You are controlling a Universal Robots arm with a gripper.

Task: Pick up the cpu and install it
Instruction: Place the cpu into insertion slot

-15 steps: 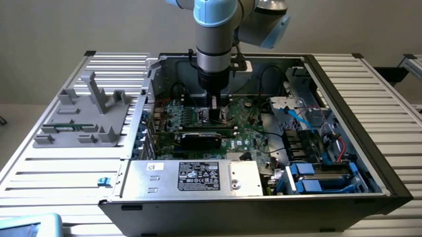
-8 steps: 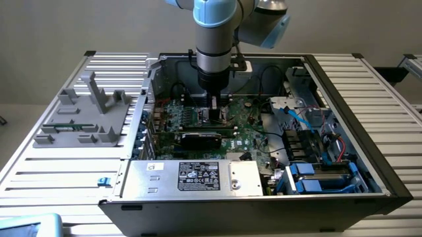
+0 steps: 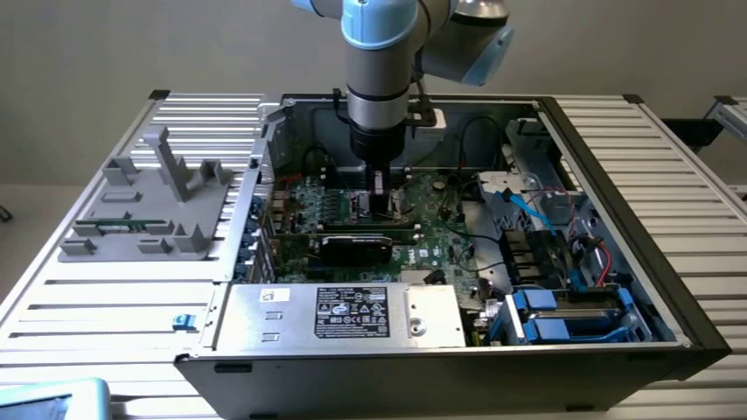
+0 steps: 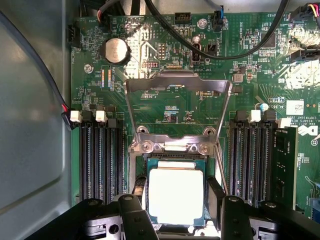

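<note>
Black gripper [image 4: 177, 184] fingers [image 4: 216, 192] sit closest to the wrist camera, one pressed to each side of the cpu [image 4: 176, 200] and clamped on it; their bases are cut off at the picture's edge. Under everything lies the counter [image 3: 117, 297], pale ribbed metal with slats running across, and a plain grey wall stands behind it. On it rests the open computer case [image 3: 467, 381], a dark steel box with its side panel off. A silver and light-blue arm [image 3: 380, 61] reaches straight down into it, over the green motherboard [image 4: 250, 55], which is crowded with tiny parts too small to read. A silver box [image 3: 245, 315] with a printed label fills the case's near corner. On the counter, to the exterior view's left, sits a grey plastic fixture [image 3: 152, 210] with upright posts. Banks of long black memory slots [image 4: 100, 155] flank the socket. A bare-metal load plate [image 4: 177, 82] stands hinged open just beyond the cpu. The cpu is flat and square, its metal lid glaring white inside a thin green rim. It sits at the socket, though whether it is seated there is hidden by the fingers. A round coin cell [image 4: 115, 51] shines near the board's edge
</note>
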